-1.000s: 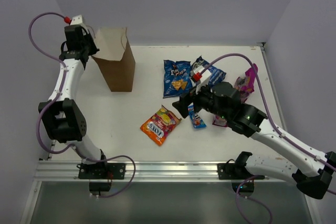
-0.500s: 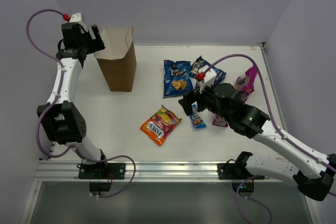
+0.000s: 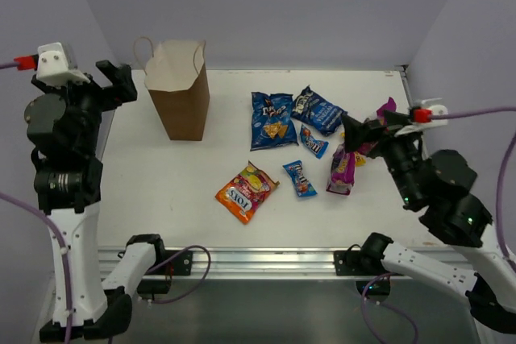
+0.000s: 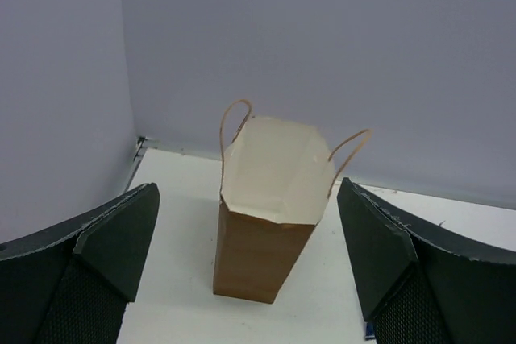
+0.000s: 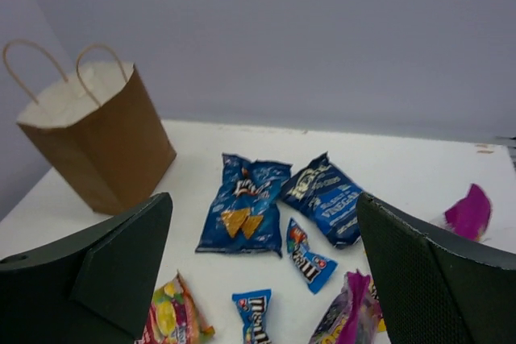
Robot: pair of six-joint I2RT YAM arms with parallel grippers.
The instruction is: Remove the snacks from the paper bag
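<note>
The paper bag (image 3: 181, 90) stands upright at the far left of the table (image 3: 161, 175), and the snacks (image 3: 299, 178) lie spread in the middle and to the right, well apart from it. The left gripper (image 4: 247, 185) hangs back to the left of the bag with its jaws wide and nothing between them; the right gripper (image 5: 264, 196) is also wide and empty over the right side. The main risk, I think, is the bag itself. It looks light and thin, so a finger that enters the mouth crookedly may push one wall or hook a handle (image 4: 234, 122) and tip it over. The left wrist view shows only pale inner paper, and I cannot tell if a packet is left at the bottom. The bag is matte brown kraft paper, a tall box shape with creased folds and twisted loop handles. The blue chip bag (image 3: 271, 120) and the orange-red packet (image 3: 246, 192) are glossy, flat and puffy, probably slippery. The purple packet (image 3: 342, 168) is crumpled.
</note>
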